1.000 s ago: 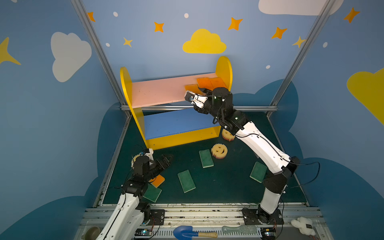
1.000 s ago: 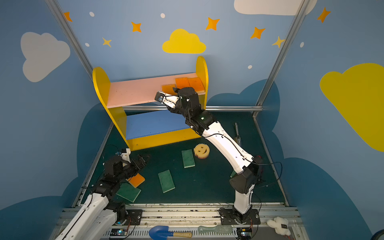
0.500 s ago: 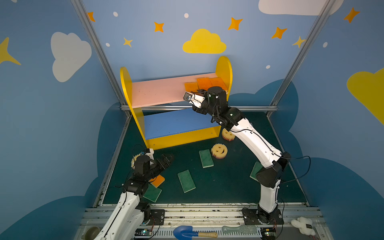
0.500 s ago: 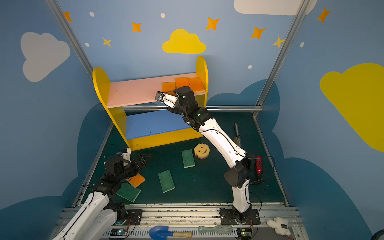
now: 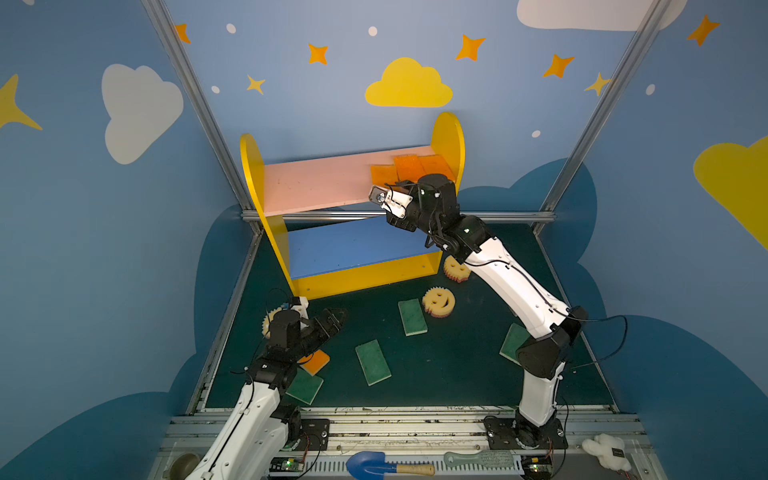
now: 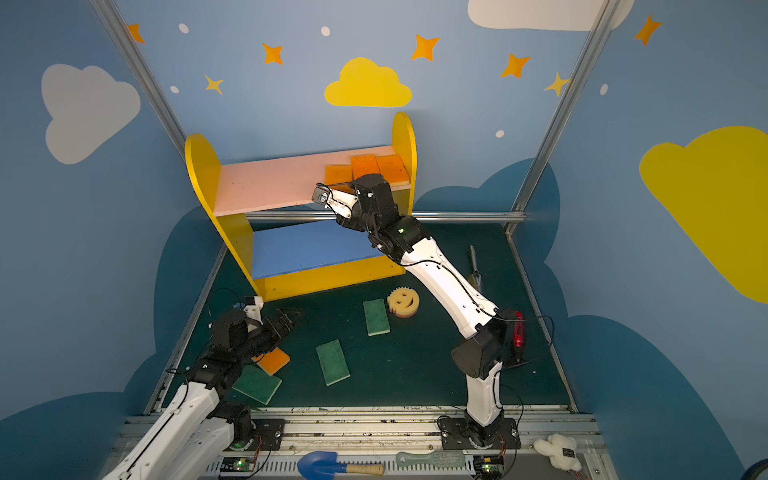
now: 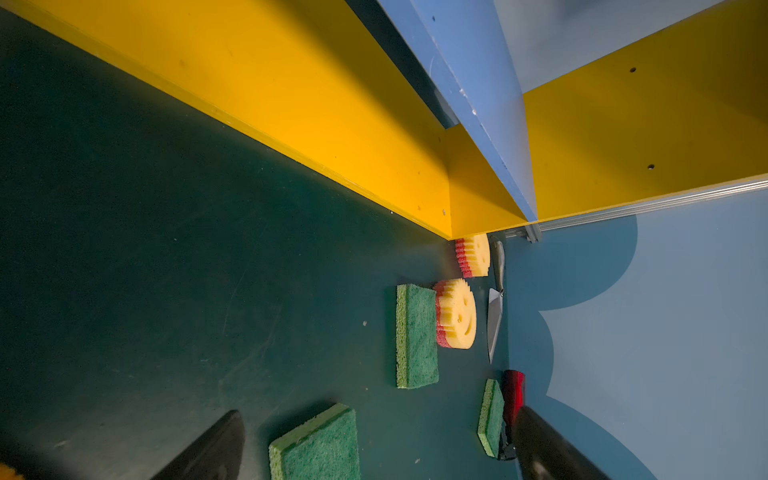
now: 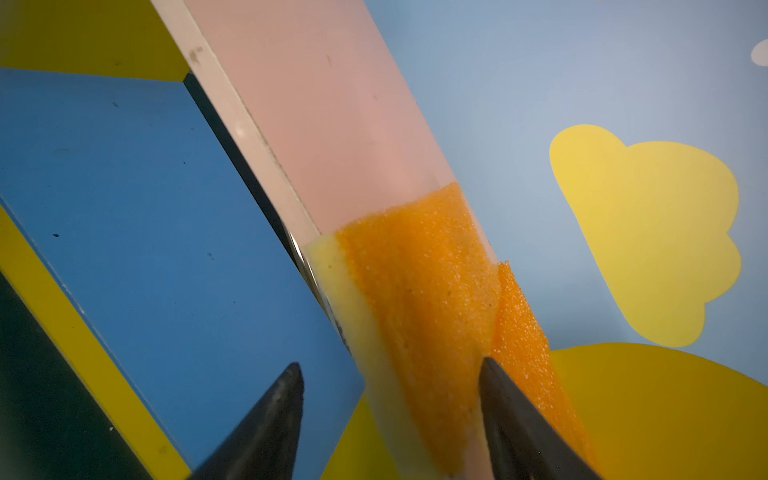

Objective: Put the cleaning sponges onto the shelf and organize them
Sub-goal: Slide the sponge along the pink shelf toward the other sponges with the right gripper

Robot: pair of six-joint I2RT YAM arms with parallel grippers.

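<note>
The right jaws stand released at the pink board (image 5: 320,185) of the shelf (image 5: 451,137), parted around the near edge of an orange pad (image 8: 415,291): one fingertip (image 8: 511,415) sits over its orange top, the other hangs clear of its yellow side. Past that fingertip two more orange pads (image 5: 436,166) lie in a row on the same board. The left jaws, low over the worktop (image 5: 457,374), gape wide, holding nothing; ahead of them lie green pads (image 7: 417,336) and two smiley sponges (image 7: 459,318), and behind them, under the left arm (image 5: 255,411), a fourth orange pad (image 5: 318,361).
</note>
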